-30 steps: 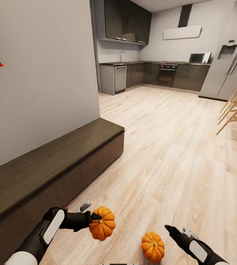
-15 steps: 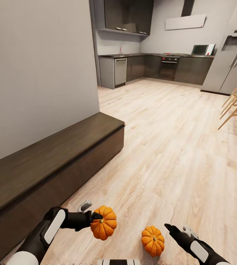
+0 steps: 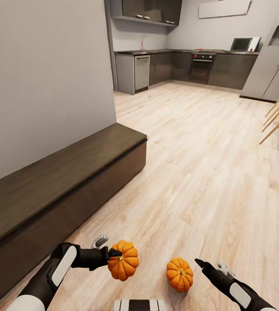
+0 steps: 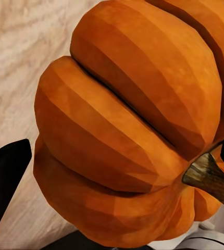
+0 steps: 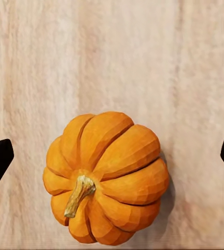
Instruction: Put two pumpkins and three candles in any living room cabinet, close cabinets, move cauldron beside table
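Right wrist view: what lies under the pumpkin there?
Under this pumpkin is light wood plank floor, with the pumpkin's shadow beside it. The right end effector is open, its fingertips wide of the pumpkin. The boards around it are bare.

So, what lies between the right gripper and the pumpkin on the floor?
Nothing: in the right wrist view only bare wood floor surrounds that pumpkin, with the open jaws wide apart. The head view shows the right gripper apart from it.
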### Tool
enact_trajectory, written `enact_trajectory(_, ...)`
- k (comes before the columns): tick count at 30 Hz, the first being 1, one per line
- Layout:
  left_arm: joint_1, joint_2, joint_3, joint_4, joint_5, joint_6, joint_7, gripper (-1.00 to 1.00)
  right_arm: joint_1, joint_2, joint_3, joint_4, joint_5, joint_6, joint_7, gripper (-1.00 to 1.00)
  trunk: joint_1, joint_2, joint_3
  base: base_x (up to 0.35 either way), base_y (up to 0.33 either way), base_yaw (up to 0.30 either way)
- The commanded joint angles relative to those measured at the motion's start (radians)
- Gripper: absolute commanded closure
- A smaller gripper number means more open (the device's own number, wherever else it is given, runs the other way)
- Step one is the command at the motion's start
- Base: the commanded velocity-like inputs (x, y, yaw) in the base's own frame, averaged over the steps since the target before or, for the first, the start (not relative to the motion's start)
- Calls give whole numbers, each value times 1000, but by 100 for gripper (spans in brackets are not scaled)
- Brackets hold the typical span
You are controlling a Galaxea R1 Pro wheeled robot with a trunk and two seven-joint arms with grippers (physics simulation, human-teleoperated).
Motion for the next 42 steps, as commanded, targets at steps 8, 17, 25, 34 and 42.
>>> enact_trajectory(8, 0, 0, -1, 0, -5, 2, -9, 100, 0, 0, 5, -1, 15, 8, 5, -100, 0, -1, -5, 0, 0, 0)
enact_trajectory(17, -1, 5, 3, 0, -5, 2, -10, 100, 0, 1, 6, -1, 53, 10, 42, -100, 4, -3, -40, 0, 0, 0)
enact_trajectory(25, 0, 11, 4, 0, -5, 2, -19, 100, 0, 2, 6, -2, 54, 10, 49, -100, 6, -3, -51, 0, 0, 0)
enact_trajectory(34, 0, 12, 6, 0, -5, 2, -30, 100, 0, 0, 6, -2, 55, 7, 49, -100, 10, -5, -86, 0, 0, 0)
enact_trajectory(42, 0, 12, 6, 0, -5, 2, -30, 100, 0, -1, 6, 0, 53, 5, 48, -100, 11, -6, -101, 0, 0, 0)
